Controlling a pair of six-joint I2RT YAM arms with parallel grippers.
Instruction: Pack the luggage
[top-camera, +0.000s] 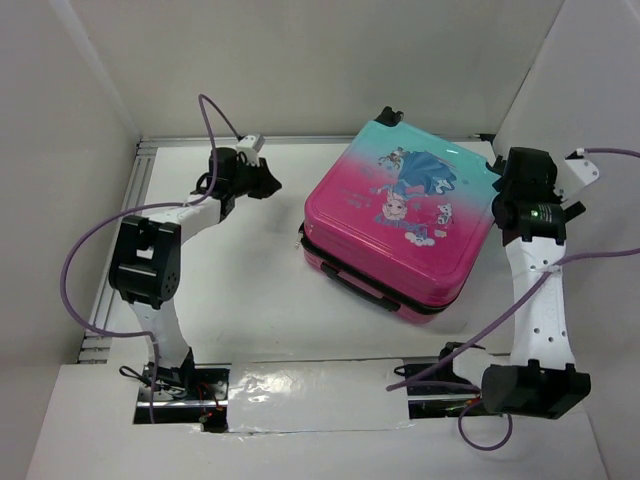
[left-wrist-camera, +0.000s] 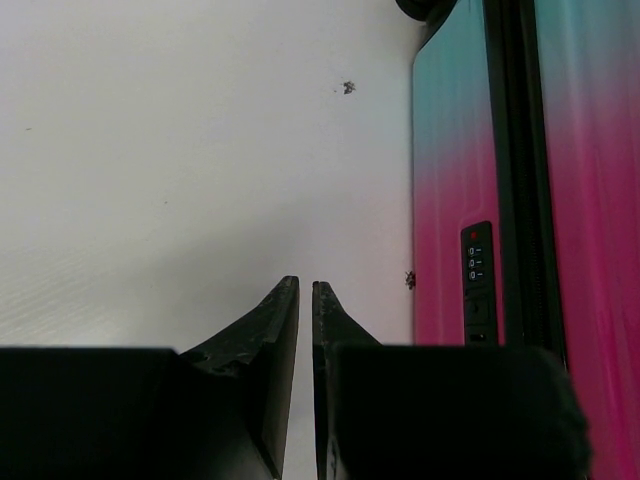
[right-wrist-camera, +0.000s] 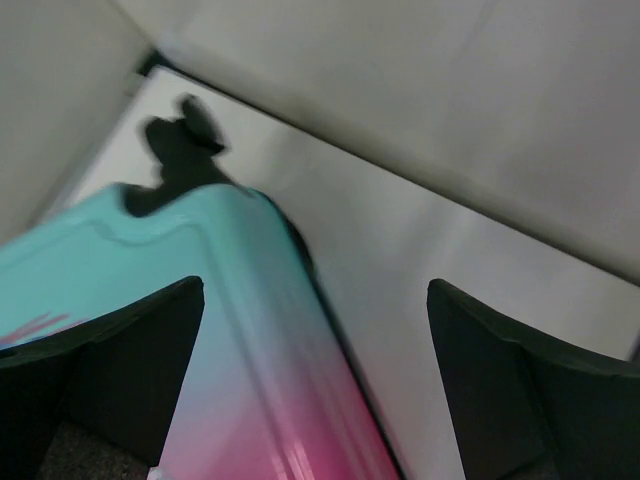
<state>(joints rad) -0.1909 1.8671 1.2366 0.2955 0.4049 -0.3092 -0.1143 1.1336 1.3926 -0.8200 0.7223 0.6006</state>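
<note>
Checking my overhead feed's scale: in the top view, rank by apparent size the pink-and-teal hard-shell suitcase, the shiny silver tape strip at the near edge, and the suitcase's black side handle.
Largest: pink-and-teal hard-shell suitcase.
Then: shiny silver tape strip, similar in length but narrower.
Smallest: black side handle.

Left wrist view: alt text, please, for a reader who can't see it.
The left gripper, black fingers nearly closed and empty, hovers over a white table. At right is the side of a closed pink-to-teal hard-shell suitcase with a black combination lock.
</note>
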